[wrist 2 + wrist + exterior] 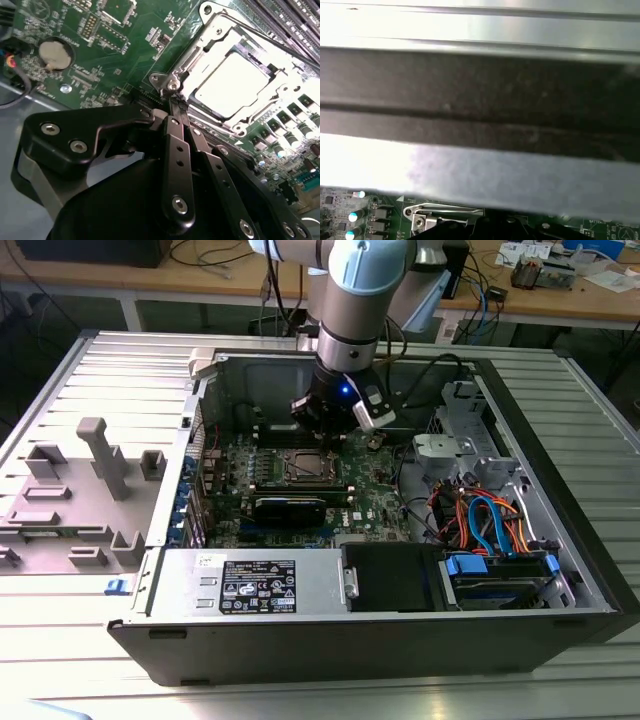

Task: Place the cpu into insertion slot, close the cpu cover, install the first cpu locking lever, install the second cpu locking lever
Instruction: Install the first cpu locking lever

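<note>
A: While the arm hangs low inside the open computer case (560, 540), the claw (172, 100) sits right at the corner of the socket (210, 30), fingers pressed together to a narrow point.

B: Holding anything?

A: Closed, and the tips seem pinched on or against a thin lever (175, 107) at that corner; I can't say whether it's truly gripped. The chip (232, 80) lies just ahead of the claw, flat in the socket, silver top up, with the metal cover (200, 52) folded down around it.

B: So the chip's seated and framed?

A: Looks that way. In the exterior view the claw (322, 423) hovers just past the socket (303, 468), on the green board (375, 490).

B: How would that lever handle?

A: My guess: stiff, springy wire, slick and thin, likely to slip sideways. Best taken near its free end. The chip's light but delicate, so no pressing on it.
</note>
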Tool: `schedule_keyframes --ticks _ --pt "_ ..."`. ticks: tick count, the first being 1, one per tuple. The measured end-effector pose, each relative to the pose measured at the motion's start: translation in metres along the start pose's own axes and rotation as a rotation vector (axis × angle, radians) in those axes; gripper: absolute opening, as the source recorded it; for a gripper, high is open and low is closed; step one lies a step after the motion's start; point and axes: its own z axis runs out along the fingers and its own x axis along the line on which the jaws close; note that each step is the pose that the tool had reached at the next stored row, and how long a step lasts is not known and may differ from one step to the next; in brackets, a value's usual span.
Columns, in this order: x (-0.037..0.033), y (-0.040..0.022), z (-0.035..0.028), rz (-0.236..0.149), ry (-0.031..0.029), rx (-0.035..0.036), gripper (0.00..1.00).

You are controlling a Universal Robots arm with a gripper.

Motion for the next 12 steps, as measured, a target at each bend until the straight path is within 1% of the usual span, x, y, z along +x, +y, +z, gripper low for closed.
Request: schedule_keyframes --ticks 2,8,10,11,12 --pt "0.0006 0.0006 -0.0065 0.000 -0.0003 0.0000 0.11" --pt "0.0007 0.0002 -0.0070 0.000 -0.0004 0.0000 0.11" --pt "0.0007 -0.0005 -0.0071 0.001 -0.0001 0.0035 0.11" --pt "0.0008 -0.0016 -0.0071 0.002 0.0000 0.0049 0.11" --pt "0.0012 -0.0053 -0.0075 0.002 0.0001 0.0063 0.11"
